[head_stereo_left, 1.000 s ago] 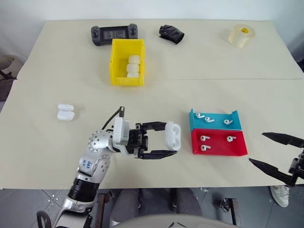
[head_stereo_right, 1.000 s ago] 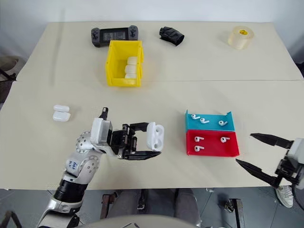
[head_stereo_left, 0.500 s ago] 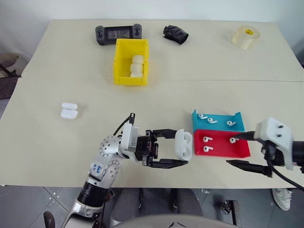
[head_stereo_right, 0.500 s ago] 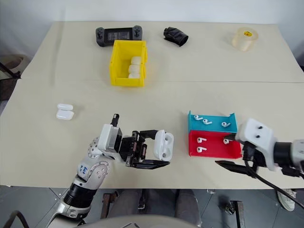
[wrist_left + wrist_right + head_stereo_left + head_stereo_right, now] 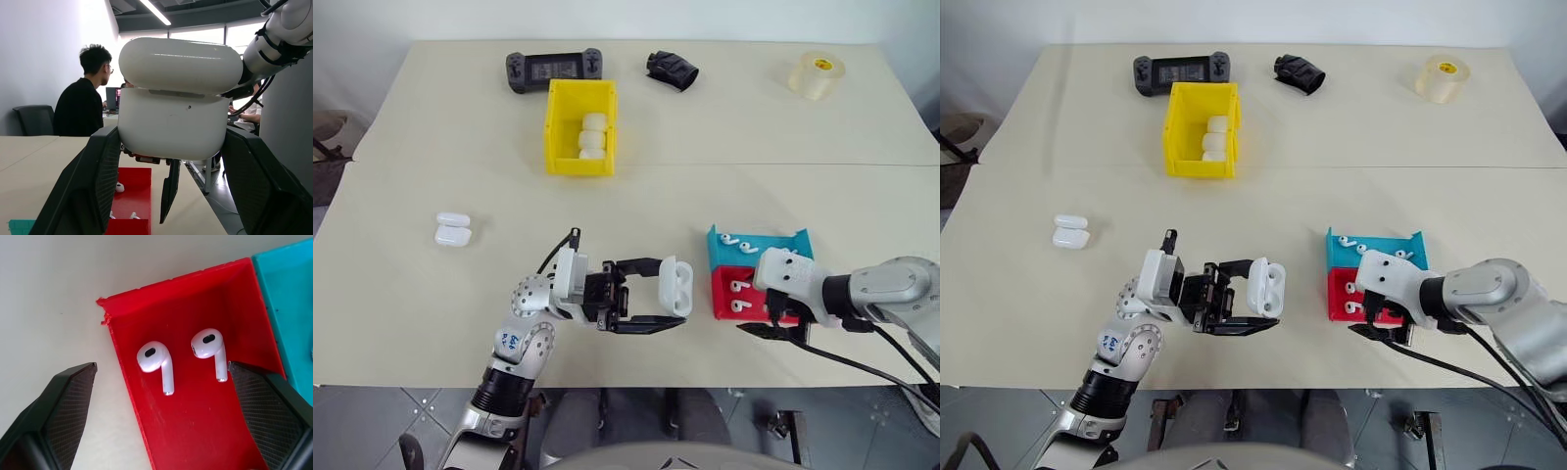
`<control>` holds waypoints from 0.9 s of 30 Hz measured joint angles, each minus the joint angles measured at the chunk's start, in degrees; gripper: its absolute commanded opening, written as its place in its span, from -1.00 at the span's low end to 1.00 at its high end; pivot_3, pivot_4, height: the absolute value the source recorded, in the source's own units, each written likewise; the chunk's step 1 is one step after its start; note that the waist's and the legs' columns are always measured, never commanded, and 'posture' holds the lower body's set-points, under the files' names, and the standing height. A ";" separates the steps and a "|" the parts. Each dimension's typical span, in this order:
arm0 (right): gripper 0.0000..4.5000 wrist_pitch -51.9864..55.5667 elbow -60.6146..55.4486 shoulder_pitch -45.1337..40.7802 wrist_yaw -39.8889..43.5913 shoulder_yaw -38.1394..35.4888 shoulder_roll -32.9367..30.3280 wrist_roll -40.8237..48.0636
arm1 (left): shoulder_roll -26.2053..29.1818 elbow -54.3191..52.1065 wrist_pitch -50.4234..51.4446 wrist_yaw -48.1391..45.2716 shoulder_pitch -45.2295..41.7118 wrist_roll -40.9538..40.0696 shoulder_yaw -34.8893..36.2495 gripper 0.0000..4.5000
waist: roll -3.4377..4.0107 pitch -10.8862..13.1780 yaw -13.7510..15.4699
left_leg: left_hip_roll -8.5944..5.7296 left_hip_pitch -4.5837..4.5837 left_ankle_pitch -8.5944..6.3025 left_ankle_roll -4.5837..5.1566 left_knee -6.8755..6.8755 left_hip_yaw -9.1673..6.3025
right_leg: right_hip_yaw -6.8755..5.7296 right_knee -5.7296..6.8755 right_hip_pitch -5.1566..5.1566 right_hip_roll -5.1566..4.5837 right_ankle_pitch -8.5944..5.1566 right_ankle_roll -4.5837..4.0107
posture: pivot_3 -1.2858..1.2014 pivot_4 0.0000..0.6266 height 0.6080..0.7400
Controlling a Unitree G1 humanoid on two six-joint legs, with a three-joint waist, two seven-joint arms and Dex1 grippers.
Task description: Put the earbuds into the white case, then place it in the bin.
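Lying near the table's [image 5: 401, 323] left edge: one spare case [image 5: 451, 229], lid open.
Bin [image 5: 563, 147]: yellow, toward the far edge, left of middle, with white cases inside.
Left gripper [image 5: 664, 294]: near the front edge, clamped on the white case [image 5: 675, 286], whose lid is flipped up.
Trays: teal tray [image 5: 759, 251] touching the red tray [image 5: 729, 302] in front of it, right of middle.
Earbuds [image 5: 157, 361]: three lying apart in the red tray.
Right gripper [image 5: 161, 416]: fingers spread wide, straddling the red tray's corner.
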 measured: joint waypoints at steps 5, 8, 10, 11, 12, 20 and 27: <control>0.71 2.15 -1.78 -1.32 -0.77 1.93 0.89 -1.11 | -0.04 0.00 0.00 0.11 0.02 0.21 0.07 0.27 | 0.00 0.00 0.02 | -0.01 -0.01 -0.01 0.00 0.01 0.00 | 0.01 0.01 -0.01 -0.01 0.00 0.00 | 0.03 -0.52 1.00; 0.25 2.30 -2.50 -1.34 -0.74 2.52 0.89 -1.67 | -0.34 0.00 0.00 0.44 0.05 0.49 0.03 0.27 | 0.00 0.00 0.01 | -0.01 -0.01 -0.01 0.00 0.01 0.00 | 0.00 0.01 -0.01 0.00 0.00 0.00 | 0.03 -0.52 1.00; -0.04 2.29 -2.83 -1.18 -0.59 2.99 0.89 -2.01 | -0.44 -0.01 0.00 0.67 0.05 0.54 0.01 0.27 | 0.00 0.00 -0.02 | -0.01 -0.01 -0.01 0.00 0.01 0.00 | 0.00 0.01 -0.01 0.00 0.00 0.00 | 0.03 -0.52 1.00; -0.04 2.26 -2.98 -1.03 -0.47 3.04 0.88 -2.16 | -0.46 0.00 0.00 0.67 0.05 0.54 0.00 0.27 | 0.00 0.00 -0.01 | -0.01 -0.01 -0.01 0.00 0.01 0.00 | 0.00 0.02 -0.01 0.00 0.00 0.00 | 0.03 -0.52 1.00; -0.04 2.18 -3.11 -0.91 -0.35 3.04 0.88 -2.22 | -0.47 0.00 0.00 0.66 0.05 0.54 0.00 0.27 | 0.00 0.00 -0.01 | -0.01 -0.01 -0.01 0.00 0.01 0.00 | 0.00 0.02 -0.02 0.00 0.00 0.00 | 0.03 -0.52 1.00; -0.04 2.03 -3.87 0.17 -0.19 2.78 0.87 -3.34 | -0.47 0.03 0.07 0.55 -0.30 0.54 0.01 0.27 | 0.00 0.00 0.00 | -0.01 -0.01 -0.01 0.01 0.02 0.00 | 0.00 0.02 -0.01 0.00 0.00 0.00 | 0.03 -0.52 1.00; -0.04 2.03 -4.30 2.55 0.48 -0.38 -1.30 -3.42 | -0.49 0.03 0.34 0.53 -0.44 0.53 -0.07 0.27 | 0.00 0.00 0.01 | -0.01 -0.01 -0.02 0.02 0.02 0.01 | 0.00 0.02 0.00 0.00 0.00 0.00 | 0.03 -0.52 1.00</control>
